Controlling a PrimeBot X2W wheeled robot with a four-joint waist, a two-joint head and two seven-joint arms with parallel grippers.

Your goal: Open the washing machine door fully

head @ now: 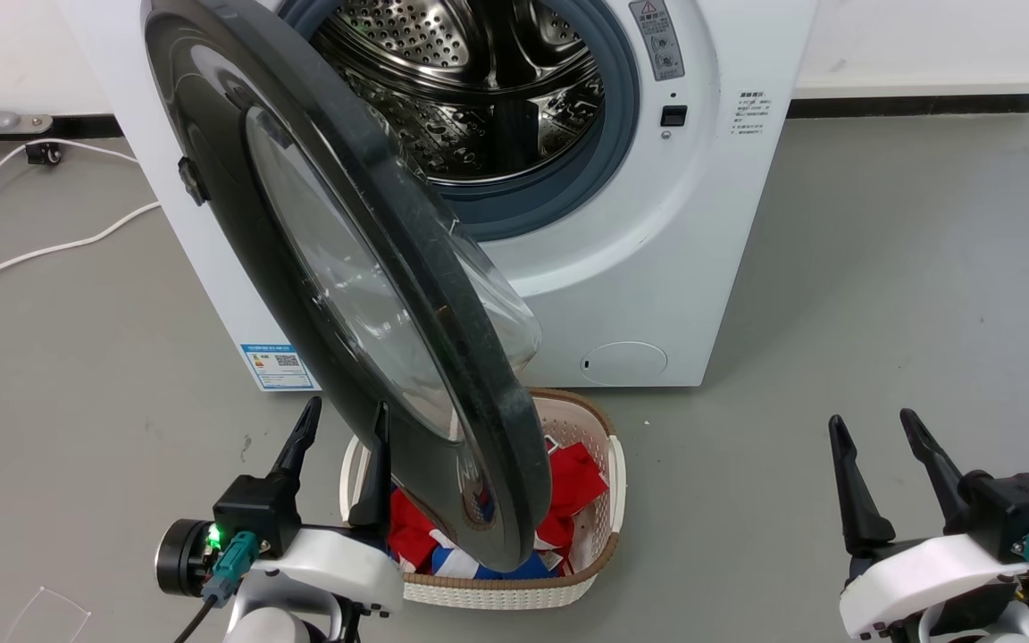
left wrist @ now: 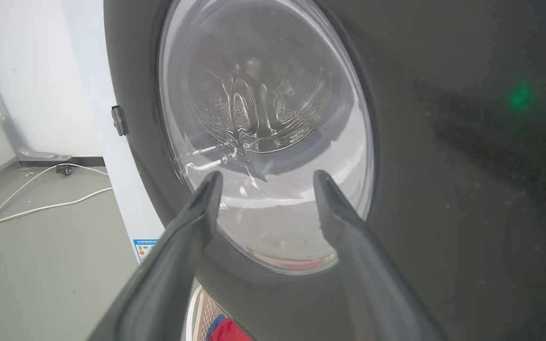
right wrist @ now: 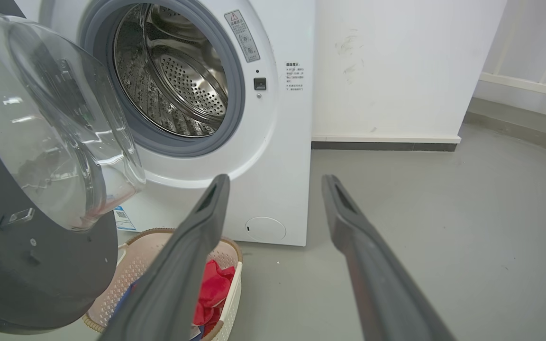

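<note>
The white washing machine (head: 657, 268) stands ahead with its steel drum exposed. Its door (head: 238, 179), black-rimmed with a bulging glass window, is swung out toward me, hinged on the left, roughly edge-on in the head view. My left gripper (head: 345, 433) is open, low at the door's outer face, its right finger just by the rim. In the left wrist view, the left gripper (left wrist: 264, 182) points at the door's glass (left wrist: 263, 118). My right gripper (head: 876, 438) is open and empty at the lower right, away from the machine (right wrist: 273, 142); the door's inner bowl (right wrist: 50, 128) is at left there.
A pale laundry basket (head: 599, 527) with red, white and blue clothes sits on the grey floor under the door's lower edge, in front of the machine. White cables (head: 41, 246) lie on the floor at the left. A white wall (right wrist: 396, 71) stands right of the machine.
</note>
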